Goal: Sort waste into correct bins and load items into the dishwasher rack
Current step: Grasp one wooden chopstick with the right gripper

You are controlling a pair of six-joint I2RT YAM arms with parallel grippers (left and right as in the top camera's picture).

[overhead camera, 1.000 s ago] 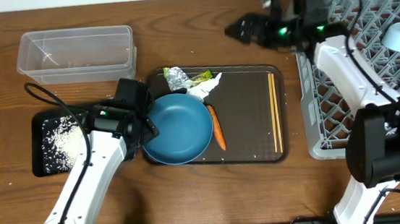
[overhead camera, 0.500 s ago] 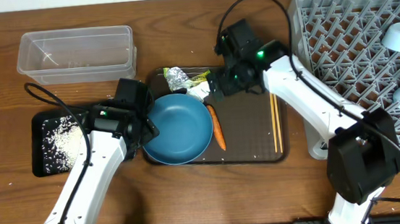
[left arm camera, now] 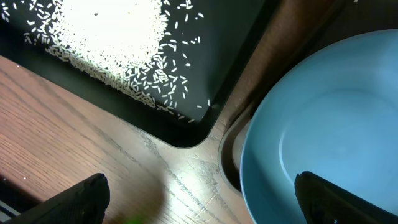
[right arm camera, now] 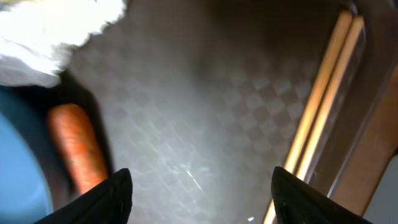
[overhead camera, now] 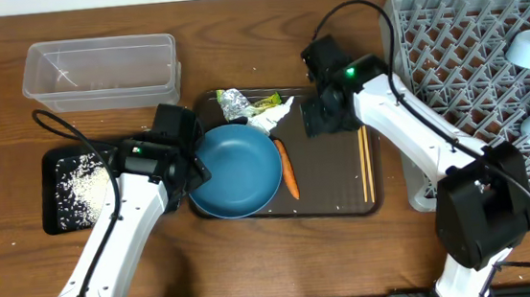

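One carrot (overhead camera: 287,169), two chopsticks (overhead camera: 366,164) and one dark-blue bowl (overhead camera: 237,175) sit on your brown tray (overhead camera: 330,176) — left gripper (left arm camera: 202,196) and right gripper (right arm camera: 202,193) both spread, empty. Only overhead shows you the clear tub (overhead camera: 92,44).

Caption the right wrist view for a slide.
Open right tool over the brown tray, between carrot and chopsticks, white tissue beyond.

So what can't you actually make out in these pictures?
- Overhead: the right arm hides its own jaws and the chopsticks' top end.
- Right wrist: blurred; the tissue is washed out and cut by the top edge.
- Left wrist: glare whitens the rice; the right edge cuts the large bowl.
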